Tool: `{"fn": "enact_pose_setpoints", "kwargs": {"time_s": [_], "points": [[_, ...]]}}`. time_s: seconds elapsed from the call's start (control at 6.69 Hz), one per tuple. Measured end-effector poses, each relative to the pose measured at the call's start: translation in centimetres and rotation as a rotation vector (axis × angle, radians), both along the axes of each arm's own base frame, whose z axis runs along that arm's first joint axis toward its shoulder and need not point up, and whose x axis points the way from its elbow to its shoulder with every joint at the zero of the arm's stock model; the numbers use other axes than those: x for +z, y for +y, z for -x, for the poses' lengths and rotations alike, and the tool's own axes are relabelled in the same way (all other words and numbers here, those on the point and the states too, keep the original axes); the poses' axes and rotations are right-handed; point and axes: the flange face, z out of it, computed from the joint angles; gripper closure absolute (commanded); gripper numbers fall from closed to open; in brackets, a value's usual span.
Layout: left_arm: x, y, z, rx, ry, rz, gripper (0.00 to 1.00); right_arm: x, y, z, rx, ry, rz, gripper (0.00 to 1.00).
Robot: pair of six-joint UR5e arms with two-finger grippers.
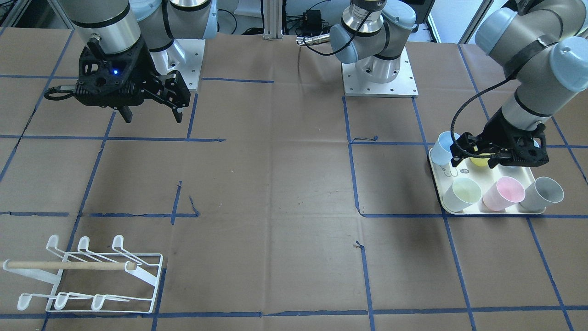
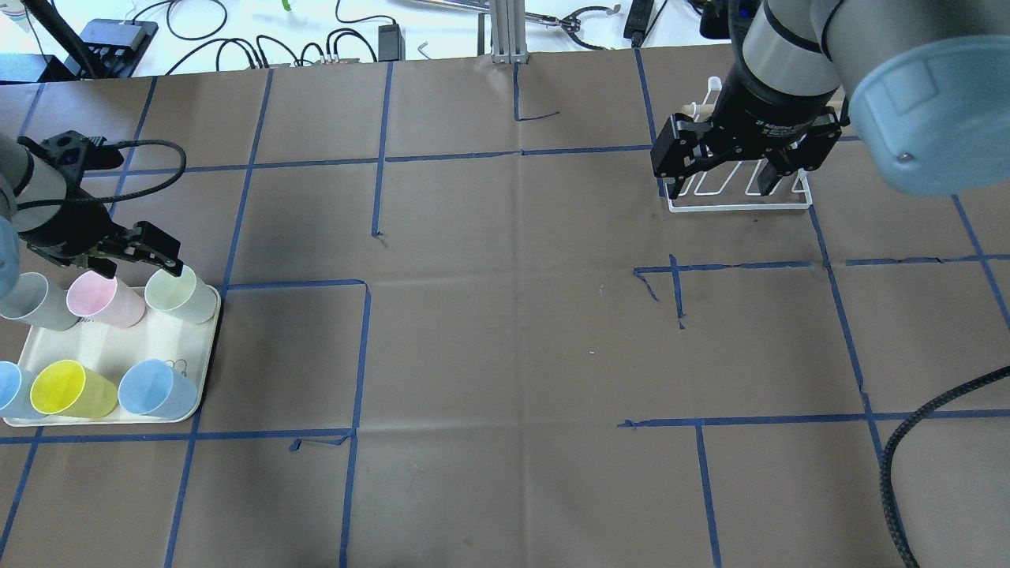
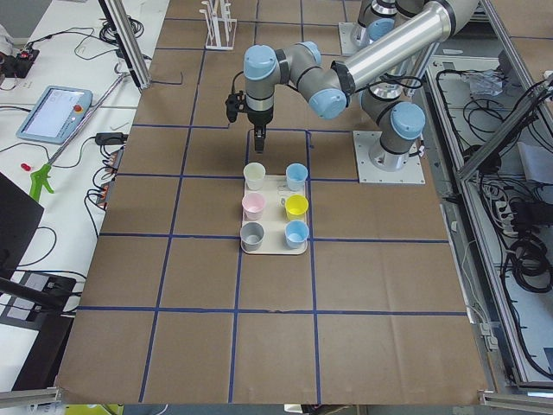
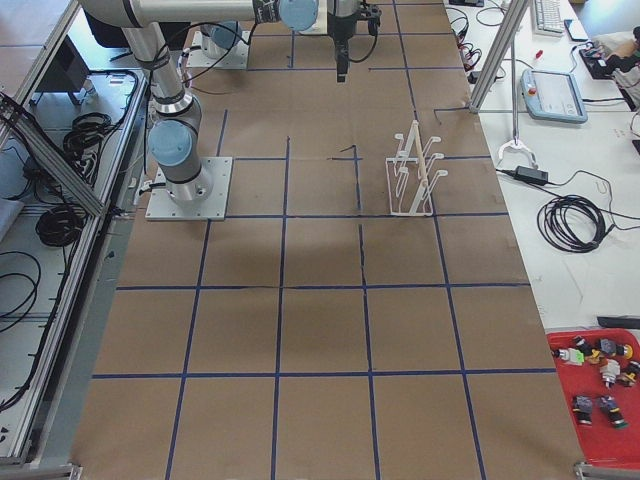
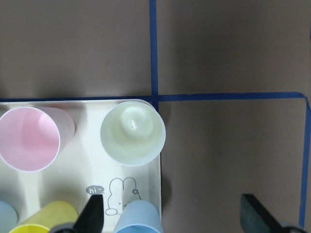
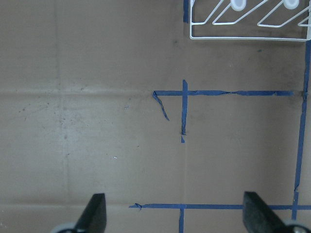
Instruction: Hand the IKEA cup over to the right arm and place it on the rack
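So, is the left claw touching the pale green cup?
Apart. The left wrist view shows bare tray between the open left claw and the pale green cup.

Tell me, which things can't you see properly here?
- Front-facing view: the yellow cup is mostly hidden behind the left arm's jaws.
- Overhead view: the rack is partly covered by the right arm's jaws; one blue cup is cut off by the left edge.
- Right wrist view: the top edge cuts off the rack.

Bright, even overhead light with soft shadows.
Faint, diffuse shadows fall on the worktop (image 1: 285,184); claw fingertips (image 5: 95,213) are out of focus at the wrist views' bottom edges.
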Motion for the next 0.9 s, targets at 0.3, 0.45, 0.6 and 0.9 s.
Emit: {"fn": "enact_pose_setpoints", "kwargs": {"time_s": [0.3,0.45,0.6,0.9], "points": [[-4.6,0.4,0.3,0.029,-0.004,0.013,0.01,-1.6,-1.0,-0.6,-0.004,-0.071,0.156,0.01],[-6.6,-0.1,0.1,0.032,-0.003,0.009,0.01,-2.7,-1.2,-1.2,0.006,-0.145,0.247,0.01],[-8.1,-0.5,-0.1,0.030,-0.003,0.007,0.01,-3.4,-1.2,-1.9,0.007,-0.229,0.340,0.01],[-9.1,-0.9,-0.3,0.026,-0.005,0.006,0.10,-4.3,-0.2,-3.0,-0.130,-0.416,0.453,0.01]]}}
